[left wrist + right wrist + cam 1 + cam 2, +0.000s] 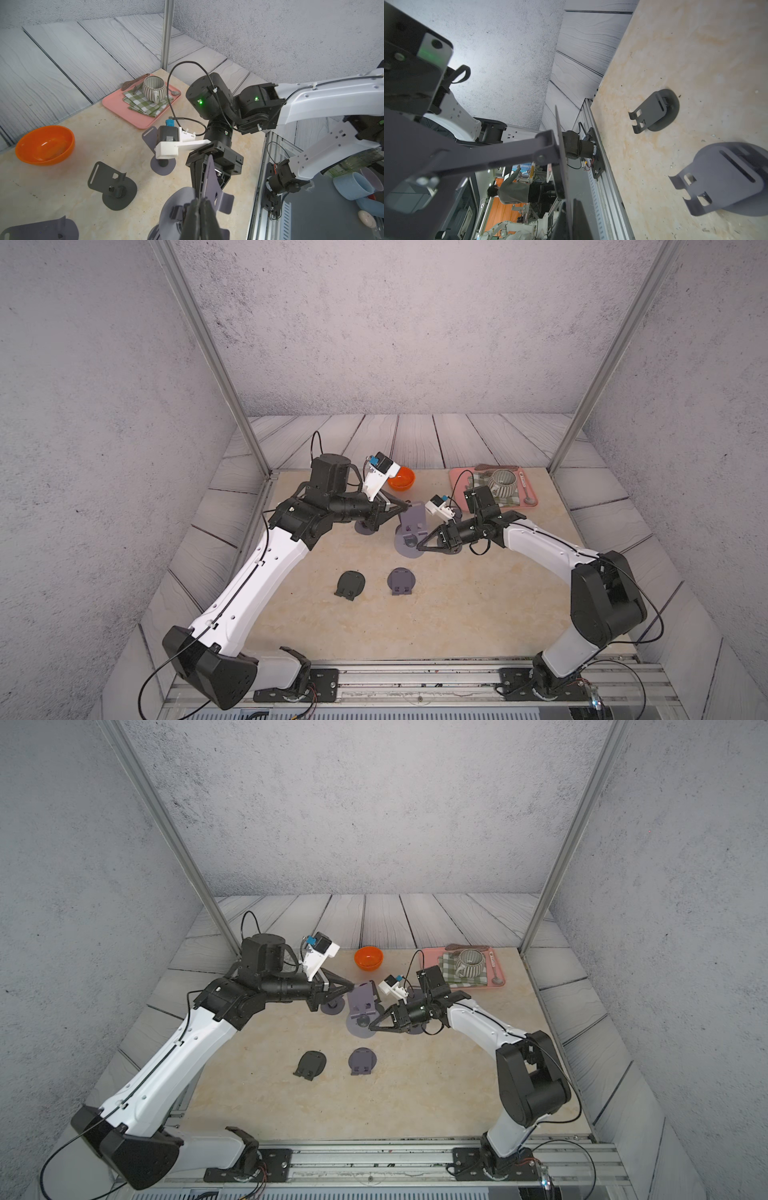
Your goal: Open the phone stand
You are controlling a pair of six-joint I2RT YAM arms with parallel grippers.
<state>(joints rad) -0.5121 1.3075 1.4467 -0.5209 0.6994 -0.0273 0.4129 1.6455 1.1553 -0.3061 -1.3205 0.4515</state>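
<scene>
A tan stone table [457, 614] sits between grey walls [374, 344]. The left arm [257, 572] and right arm [540, 539] bend in and meet near the middle. The purple phone stand [412, 517] is between them. The left gripper [406, 505] pinches its upright plate, and the right gripper [418, 549] pinches its round base. Both squeeze tight.

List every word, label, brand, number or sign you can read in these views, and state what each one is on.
Readable text: none in any view.
Spoon on the pink tray: a small dark mark on the handle, too small to read.
Background workshop in the right wrist view: too blurred to make out any lettering.
</scene>
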